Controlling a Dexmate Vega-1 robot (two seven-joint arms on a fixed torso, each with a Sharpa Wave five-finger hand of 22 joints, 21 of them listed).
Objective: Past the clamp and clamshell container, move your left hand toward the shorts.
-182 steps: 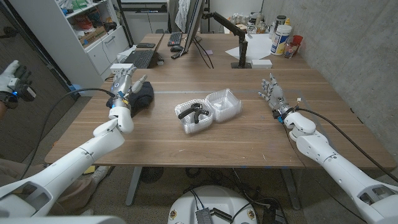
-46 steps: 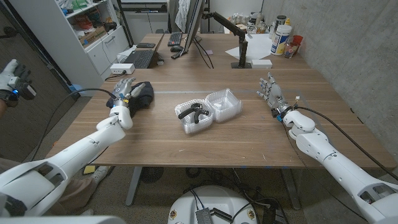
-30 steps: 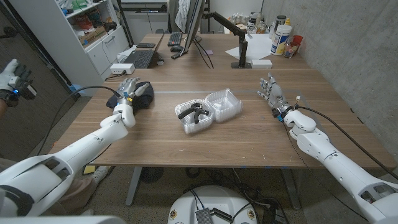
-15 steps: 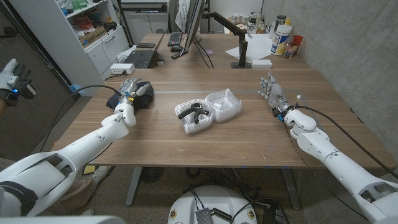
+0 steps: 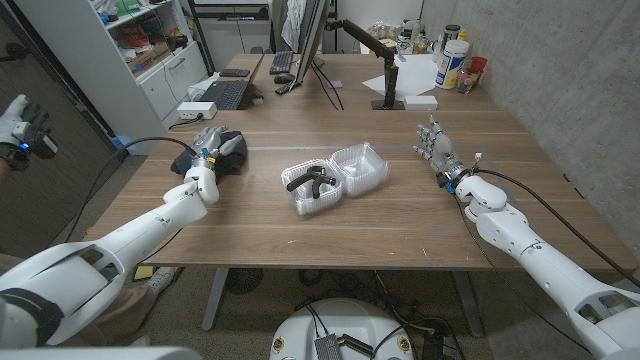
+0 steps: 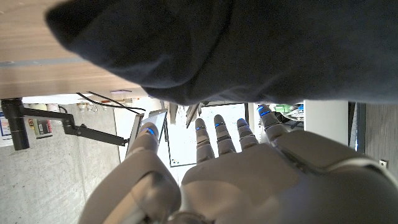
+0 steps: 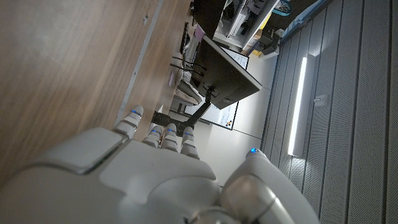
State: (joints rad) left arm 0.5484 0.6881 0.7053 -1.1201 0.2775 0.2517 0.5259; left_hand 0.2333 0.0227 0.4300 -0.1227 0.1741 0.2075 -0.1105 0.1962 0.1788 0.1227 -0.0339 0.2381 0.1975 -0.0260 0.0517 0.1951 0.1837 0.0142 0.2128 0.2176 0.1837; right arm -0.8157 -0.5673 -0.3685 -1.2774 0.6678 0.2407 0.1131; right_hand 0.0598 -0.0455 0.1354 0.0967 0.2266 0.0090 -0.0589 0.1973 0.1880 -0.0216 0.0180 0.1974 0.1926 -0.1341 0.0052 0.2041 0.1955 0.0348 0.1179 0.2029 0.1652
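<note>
The left robot hand, fingers apart and empty, hovers right at the shorts, at the container's nine o'clock; the reach looks practically done.

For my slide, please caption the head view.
Left hand reaches the dark shorts; clamp sits in open clamshell container.

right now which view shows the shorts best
The left wrist view: the dark shorts fill much of the frame, folds clear, just beyond the left robot hand. The head view shows them small, at the table's far left, partly covered by that hand. The right wrist view faces bare table and room.
</note>
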